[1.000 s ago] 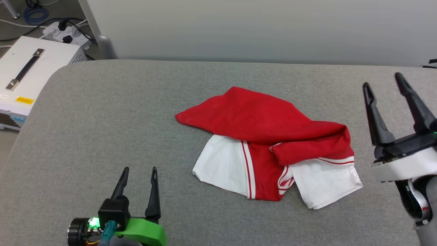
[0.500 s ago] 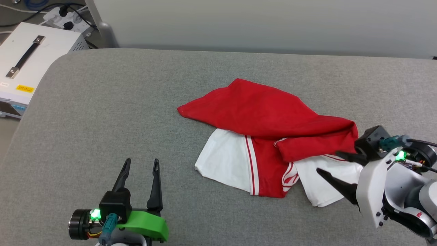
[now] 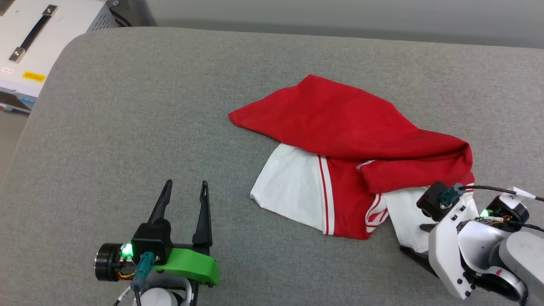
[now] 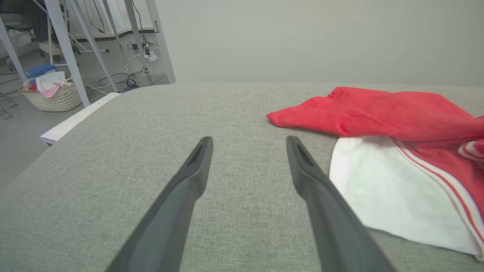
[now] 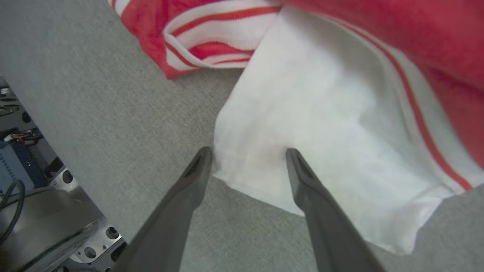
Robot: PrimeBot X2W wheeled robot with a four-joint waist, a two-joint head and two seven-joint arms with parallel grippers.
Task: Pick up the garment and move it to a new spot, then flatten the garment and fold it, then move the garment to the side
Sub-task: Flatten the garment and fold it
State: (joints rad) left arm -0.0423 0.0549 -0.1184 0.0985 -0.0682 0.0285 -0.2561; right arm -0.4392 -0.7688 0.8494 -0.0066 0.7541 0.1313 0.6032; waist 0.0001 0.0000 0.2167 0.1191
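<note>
garment (image 3: 340, 123): red jersey tee, crumpled, laid right of centre on the surface; red body folded over itself, two white short sleeves spread toward the near edge, red-white striped trim at seams and collar
fabric: thin soft knit, creased, stitched hem
right fingers (image 5: 302, 177): spread apart, nothing clamped; placed at the near corner of one white sleeve, one tip at its edge, the other over the white cloth
left fingers (image 3: 203, 208): spread apart, empty, held over bare surface, apart from the garment
surface (image 3: 127, 106): grey woven cloth, matte, rounded corner
room: pale wall (image 4: 302, 37); white box (image 3: 63, 21) with black strap handle off the far-left corner; basket (image 4: 53, 100) and metal legs (image 4: 64, 45) on grey floor
</note>
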